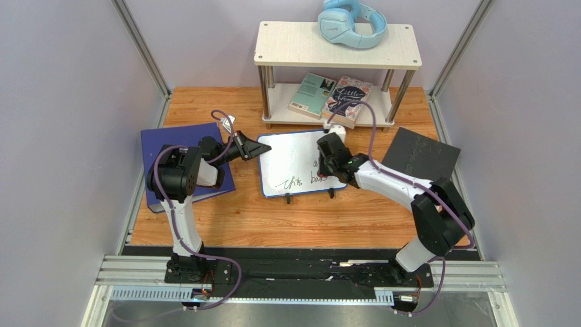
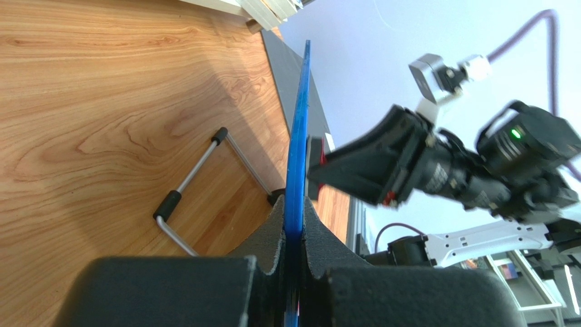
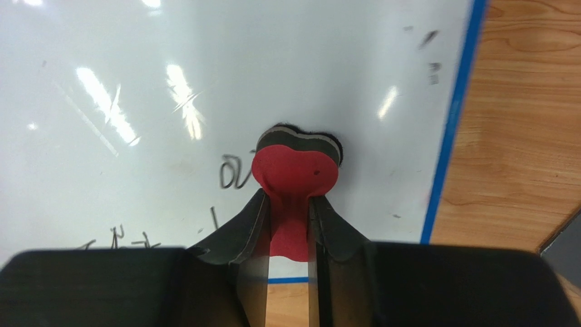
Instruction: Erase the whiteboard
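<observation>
The whiteboard, white with a thin blue frame, lies tilted on the wooden table with dark handwriting along its lower part. My left gripper is shut on the board's left edge; in the left wrist view its pads pinch the blue frame edge-on. My right gripper is shut on a red eraser with a black felt face, pressed on the board near its right side, beside some writing. The right gripper also shows in the left wrist view.
A dark blue binder lies under my left arm. A plain black board lies at the right. A white two-tier shelf stands behind, with blue headphones on top and books below. The board's wire stand rests on the table.
</observation>
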You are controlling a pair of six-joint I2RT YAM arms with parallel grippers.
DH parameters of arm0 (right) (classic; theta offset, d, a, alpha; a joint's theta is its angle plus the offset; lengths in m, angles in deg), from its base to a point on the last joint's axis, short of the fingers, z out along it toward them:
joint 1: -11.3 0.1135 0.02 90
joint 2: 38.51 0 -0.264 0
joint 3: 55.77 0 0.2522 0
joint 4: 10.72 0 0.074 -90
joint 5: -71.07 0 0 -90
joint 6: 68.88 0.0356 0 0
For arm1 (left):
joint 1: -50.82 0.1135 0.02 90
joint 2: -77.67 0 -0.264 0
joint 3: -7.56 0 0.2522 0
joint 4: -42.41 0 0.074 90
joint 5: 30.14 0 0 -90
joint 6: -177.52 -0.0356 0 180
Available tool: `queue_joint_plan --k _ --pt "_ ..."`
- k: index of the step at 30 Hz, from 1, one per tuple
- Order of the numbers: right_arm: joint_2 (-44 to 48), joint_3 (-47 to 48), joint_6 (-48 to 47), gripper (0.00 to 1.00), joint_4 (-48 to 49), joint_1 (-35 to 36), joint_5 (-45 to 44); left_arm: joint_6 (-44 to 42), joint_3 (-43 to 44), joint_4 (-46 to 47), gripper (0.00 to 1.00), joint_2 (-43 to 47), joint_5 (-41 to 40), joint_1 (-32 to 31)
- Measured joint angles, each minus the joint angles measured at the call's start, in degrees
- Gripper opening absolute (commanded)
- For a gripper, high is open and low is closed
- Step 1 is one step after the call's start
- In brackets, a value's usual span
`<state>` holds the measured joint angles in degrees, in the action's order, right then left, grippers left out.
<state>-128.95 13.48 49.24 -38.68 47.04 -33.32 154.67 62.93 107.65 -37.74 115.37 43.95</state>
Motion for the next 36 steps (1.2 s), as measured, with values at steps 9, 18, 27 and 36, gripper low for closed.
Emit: queue_joint_plan --k 9,18,27,36 --pt "-9.57 11.82 -5.01 0.00 -12.33 13.49 -8.15 -1.64 -0.04 -0.11 0.00 0.00 0.85 0.44" --pt "-3.06 2.97 0.94 0.00 -5.31 7.96 -1.27 -1.66 -0.09 0.07 0.00 0.00 0.83 0.00" --pt "3.32 -5.40 8.00 0.00 -4.04 3.54 -1.22 -1.64 -0.09 0.44 0.00 0.00 0.81 -0.20" --pt "2.47 -5.01 9.64 0.00 -4.07 3.56 -1.73 -1.68 -0.09 0.48 0.00 0.00 0.76 -0.24"
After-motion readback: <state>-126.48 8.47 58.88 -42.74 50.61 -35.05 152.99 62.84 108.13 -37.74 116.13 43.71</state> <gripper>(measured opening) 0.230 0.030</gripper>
